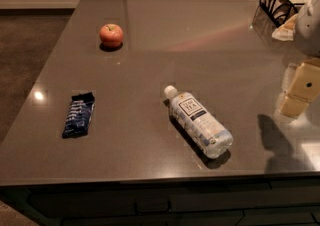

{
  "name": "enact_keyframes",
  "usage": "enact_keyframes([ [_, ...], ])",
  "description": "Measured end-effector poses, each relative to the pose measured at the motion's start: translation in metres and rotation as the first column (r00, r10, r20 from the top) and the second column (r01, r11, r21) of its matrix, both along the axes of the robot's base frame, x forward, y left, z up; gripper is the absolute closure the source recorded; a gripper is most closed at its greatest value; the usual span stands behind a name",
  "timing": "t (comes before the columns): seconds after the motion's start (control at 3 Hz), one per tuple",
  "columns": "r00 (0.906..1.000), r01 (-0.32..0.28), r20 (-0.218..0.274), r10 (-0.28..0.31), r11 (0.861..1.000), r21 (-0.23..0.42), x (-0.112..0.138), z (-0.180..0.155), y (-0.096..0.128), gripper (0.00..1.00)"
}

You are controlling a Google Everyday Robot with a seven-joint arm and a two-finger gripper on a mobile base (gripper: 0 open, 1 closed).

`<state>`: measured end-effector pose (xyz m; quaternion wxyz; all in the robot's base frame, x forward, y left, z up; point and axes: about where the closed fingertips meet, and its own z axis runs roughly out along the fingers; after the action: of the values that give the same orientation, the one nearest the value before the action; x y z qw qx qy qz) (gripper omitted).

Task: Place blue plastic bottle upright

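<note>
The blue plastic bottle [198, 127] lies on its side by the countertop's [150, 60] near edge, cap pointing far-left, so we must right it. Our gripper [297, 92] hangs well apart at right; parted or closed, we cannot tell.

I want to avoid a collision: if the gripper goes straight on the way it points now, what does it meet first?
Probably the bare table top, right of the lying blue plastic bottle. The gripper hangs at the right edge, seemingly pointing down and left; depth is unclear.
</note>
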<state>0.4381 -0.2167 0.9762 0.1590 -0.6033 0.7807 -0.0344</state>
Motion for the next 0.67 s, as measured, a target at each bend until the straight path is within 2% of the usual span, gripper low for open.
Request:
enact_keyframes([
  [0.67, 0.9999, 0.012, 0.009, -0.012, 1.000, -0.023, -0.0001, -0.0001, 0.0089, 0.00],
])
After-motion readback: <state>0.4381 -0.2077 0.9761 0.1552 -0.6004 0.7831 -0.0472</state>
